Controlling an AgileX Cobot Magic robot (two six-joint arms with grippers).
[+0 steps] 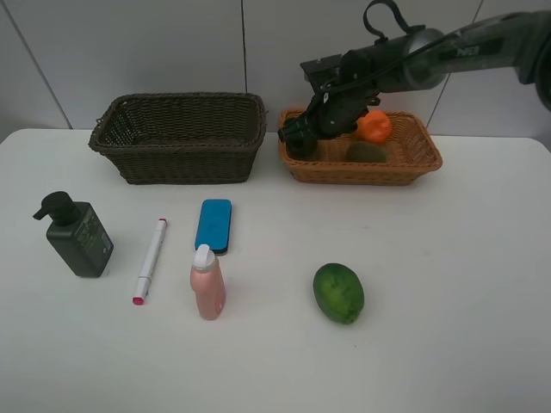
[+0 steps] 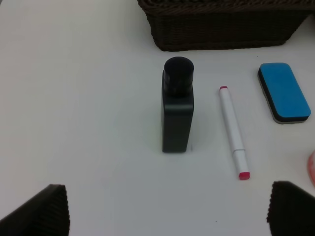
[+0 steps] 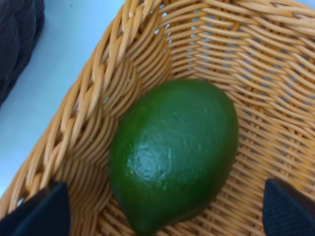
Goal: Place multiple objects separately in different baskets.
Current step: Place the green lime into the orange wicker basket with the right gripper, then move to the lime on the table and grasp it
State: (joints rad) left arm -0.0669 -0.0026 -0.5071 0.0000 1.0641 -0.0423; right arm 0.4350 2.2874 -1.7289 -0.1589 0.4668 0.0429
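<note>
White table (image 1: 448, 284) is carrying dark basket (image 1: 176, 163) and tan basket (image 1: 426, 159) at its back edge. Green fruit (image 3: 172, 152), orange (image 1: 374, 126) and kiwi (image 1: 368, 152) are lying in the tan one under the right gripper (image 1: 300, 138), jaws apart. Pump bottle (image 1: 79, 237), marker (image 1: 151, 260), eraser (image 1: 213, 225), pink bottle (image 1: 207, 284) and second fruit (image 1: 338, 292) are waiting; left gripper (image 2: 167, 211) is also apart.

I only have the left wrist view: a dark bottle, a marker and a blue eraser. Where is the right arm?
Observer: The right tool hangs over the left end of the tan basket, jaws open.
Operator: Is it holding anything?
Observer: No. A green fruit lies in the basket right under it, clear of both jaws.
Operator: What else is waiting that I can't see?
Observer: A second green fruit, lying to the right of the pink bottle.
</note>
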